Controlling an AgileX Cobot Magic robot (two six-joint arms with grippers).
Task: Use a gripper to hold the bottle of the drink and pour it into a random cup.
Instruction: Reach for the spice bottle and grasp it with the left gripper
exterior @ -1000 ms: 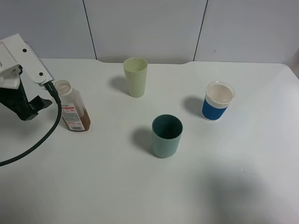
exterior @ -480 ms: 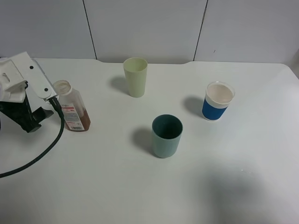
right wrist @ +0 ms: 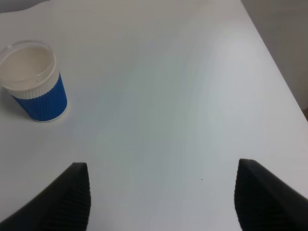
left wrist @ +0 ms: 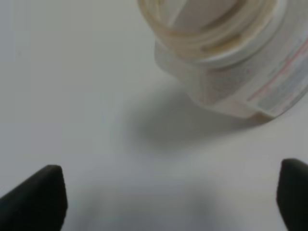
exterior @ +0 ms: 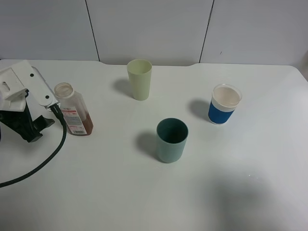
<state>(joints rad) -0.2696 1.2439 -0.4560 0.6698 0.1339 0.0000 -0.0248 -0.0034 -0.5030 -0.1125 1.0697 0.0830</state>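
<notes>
Left claw (left wrist: 163,204): open, tips spread wide, only bare worktop (exterior: 144,197) between them. Bottle (exterior: 74,109) stands ahead of the tips, not between them, no contact.

Exterior view: left arm (exterior: 21,89) is at the far left of the worktop, white housing just beside the bottle neck. Black cable (exterior: 56,149) loops over the worktop in front of it.

Bottle is upright and uncapped, white label with red print facing front. Drink (exterior: 84,128) is reddish-brown, visible low in the bottle beside the label.

Yellow-green cup (exterior: 139,79) stands toward the back, to the right of the bottle and well apart from it. Teal cup (exterior: 172,140) is mid-worktop, white-rimmed blue cup (exterior: 224,104) further right.

Right claw (right wrist: 163,199): open, holding nothing, blue cup well clear of its tips.
</notes>
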